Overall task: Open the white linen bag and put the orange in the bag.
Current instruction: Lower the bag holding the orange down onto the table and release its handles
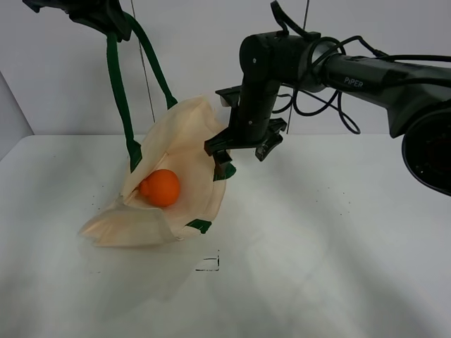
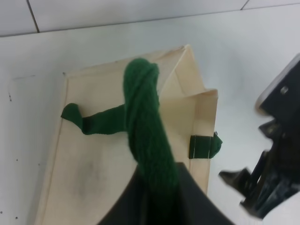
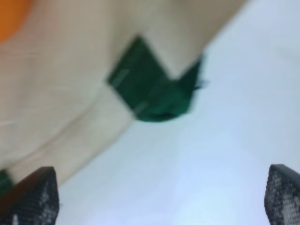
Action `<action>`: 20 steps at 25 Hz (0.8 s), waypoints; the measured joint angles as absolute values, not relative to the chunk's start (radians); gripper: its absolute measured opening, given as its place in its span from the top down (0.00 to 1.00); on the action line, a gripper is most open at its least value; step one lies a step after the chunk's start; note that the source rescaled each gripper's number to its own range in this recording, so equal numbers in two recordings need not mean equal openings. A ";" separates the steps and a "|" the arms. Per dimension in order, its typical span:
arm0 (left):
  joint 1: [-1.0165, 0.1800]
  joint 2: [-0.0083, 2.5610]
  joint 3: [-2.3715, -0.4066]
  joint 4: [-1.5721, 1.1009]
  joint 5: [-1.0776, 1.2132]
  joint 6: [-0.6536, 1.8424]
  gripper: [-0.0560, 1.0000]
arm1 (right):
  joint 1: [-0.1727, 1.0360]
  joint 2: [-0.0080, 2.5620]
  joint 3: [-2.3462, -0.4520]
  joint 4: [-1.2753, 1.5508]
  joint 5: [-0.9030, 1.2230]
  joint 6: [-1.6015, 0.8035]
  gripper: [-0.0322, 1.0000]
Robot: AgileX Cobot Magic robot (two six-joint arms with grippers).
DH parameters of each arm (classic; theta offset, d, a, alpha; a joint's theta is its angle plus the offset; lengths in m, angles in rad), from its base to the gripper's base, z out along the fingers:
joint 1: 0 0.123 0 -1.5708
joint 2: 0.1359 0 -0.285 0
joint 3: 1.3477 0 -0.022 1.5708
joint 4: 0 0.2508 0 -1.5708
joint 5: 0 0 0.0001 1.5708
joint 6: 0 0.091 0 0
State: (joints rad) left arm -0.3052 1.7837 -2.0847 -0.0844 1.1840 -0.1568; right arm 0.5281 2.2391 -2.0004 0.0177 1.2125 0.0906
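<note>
— Where's the orange (image 1: pixel 160 187)?
— Inside the bag (image 1: pixel 183 134), at its mouth. Left gripper (image 1: pixel 113 24) pinches the handle (image 1: pixel 118 91); right gripper (image 1: pixel 243 149), beside the bag's rim, is spread, empty.
— Cloth looks limp; hold it by the handle.

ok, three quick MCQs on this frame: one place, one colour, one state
1. Where is the orange?
A. on the table beside the bag
B. inside the white linen bag
C. in the right end effector

2. What colour are the bag's handles?
A. green
B. red
C. black

3. What state is the right end effector in?
A. shut on the orange
B. shut on a handle
C. open, holding nothing

Answers:
1. B, it sits in the bag's open mouth.
2. A, both straps are dark green.
3. C, its fingertips stand wide apart.
</note>
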 joint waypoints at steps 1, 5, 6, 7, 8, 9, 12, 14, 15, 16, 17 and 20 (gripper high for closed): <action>-0.305 1.784 -2.085 -0.084 1.184 -0.157 0.95 | 0.512 2.239 -2.000 0.017 1.214 0.091 0.00; -0.305 1.784 -2.085 -0.084 1.184 -0.157 0.95 | 0.410 2.239 -2.000 0.017 1.215 0.071 0.00; -0.305 1.784 -2.085 -0.084 1.184 -0.156 0.95 | 0.381 2.239 -2.000 0.016 1.215 0.063 0.00; -0.305 1.784 -2.085 -0.084 1.184 -0.156 0.95 | 0.346 2.239 -2.000 0.016 1.215 0.056 0.00; -0.305 1.784 -2.085 -0.084 1.184 -0.156 0.95 | 0.309 2.239 -2.000 0.014 1.215 0.053 0.00; -0.305 1.784 -2.085 -0.084 1.184 -0.156 0.95 | 0.272 2.239 -2.000 0.012 1.215 0.049 0.00; -0.305 1.784 -2.085 -0.084 1.184 -0.156 0.95 | 0.176 2.239 -2.000 0.000 1.214 0.048 0.00; -0.305 1.784 -2.085 -0.084 1.184 -0.156 0.95 | 0.124 2.239 -2.000 0.000 1.214 0.046 0.00; -0.305 1.784 -2.085 -0.084 1.184 -0.156 0.95 | 0.100 2.239 -2.000 0.000 1.214 0.046 0.00; -0.305 1.784 -2.085 -0.084 1.184 -0.156 0.95 | 0.078 2.239 -2.000 0.000 1.214 0.046 0.00; -0.305 1.784 -2.085 -0.084 1.184 -0.156 0.95 | 0.062 2.239 -2.000 0.000 1.215 0.046 0.00; -0.305 1.784 -2.085 -0.084 1.184 -0.156 0.95 | 0.031 2.239 -2.000 0.000 1.215 0.043 0.00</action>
